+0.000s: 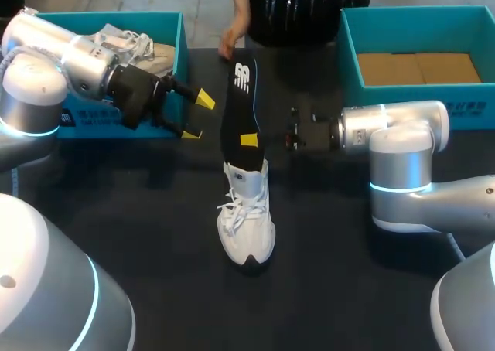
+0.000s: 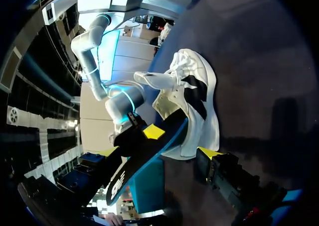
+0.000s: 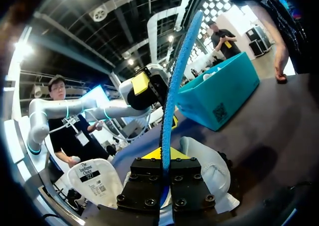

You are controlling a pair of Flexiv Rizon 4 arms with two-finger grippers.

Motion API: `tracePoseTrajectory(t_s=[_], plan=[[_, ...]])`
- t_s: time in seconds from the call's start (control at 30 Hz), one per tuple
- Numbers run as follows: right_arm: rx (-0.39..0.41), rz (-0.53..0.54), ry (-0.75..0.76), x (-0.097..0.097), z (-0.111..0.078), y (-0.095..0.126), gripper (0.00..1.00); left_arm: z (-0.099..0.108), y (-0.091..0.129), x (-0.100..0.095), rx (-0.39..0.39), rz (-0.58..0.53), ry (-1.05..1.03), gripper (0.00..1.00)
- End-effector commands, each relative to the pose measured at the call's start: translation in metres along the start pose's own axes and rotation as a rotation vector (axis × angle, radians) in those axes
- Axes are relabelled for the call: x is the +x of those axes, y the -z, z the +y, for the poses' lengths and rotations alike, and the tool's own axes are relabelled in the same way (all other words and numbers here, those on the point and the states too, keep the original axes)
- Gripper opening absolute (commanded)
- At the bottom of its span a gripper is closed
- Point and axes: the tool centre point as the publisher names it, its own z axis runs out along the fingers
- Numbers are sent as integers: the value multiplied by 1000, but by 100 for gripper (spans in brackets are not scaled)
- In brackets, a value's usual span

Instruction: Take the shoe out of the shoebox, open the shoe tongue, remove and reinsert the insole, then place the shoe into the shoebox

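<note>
One white shoe (image 1: pixel 247 219) sits in the middle of the desk (image 1: pixel 116 235), toe toward me, with the black insole (image 1: pixel 238 103) sticking up out of its opening and pointing at the far edge. My right hand (image 1: pixel 249 140) is pinched onto that insole partway up. My left hand (image 1: pixel 198 117) hangs spread wide just in front of the left shoebox (image 1: pixel 179 57), clear of the shoe.

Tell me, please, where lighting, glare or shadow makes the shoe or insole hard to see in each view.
Head view: even light, white shoe clear, black insole nearly lost against the dark table. Left wrist view: insole a dark silhouette, shoe well lit. Right wrist view: bright room light behind the insole's blue edge.
</note>
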Motion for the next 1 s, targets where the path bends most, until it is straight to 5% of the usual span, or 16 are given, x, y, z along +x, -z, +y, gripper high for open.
tracePoseTrajectory(t_s=[0.03, 0.67, 1.0], plan=[[3, -8, -2, 4, -4, -2, 0, 1, 0, 1, 1, 2, 0, 100], [39, -17, -33, 7, -24, -6, 0, 6, -2, 1, 13, 2, -2, 100], [36, -31, 2, 6, -11, -2, 0, 7, -3, 1, 21, 0, -3, 100]])
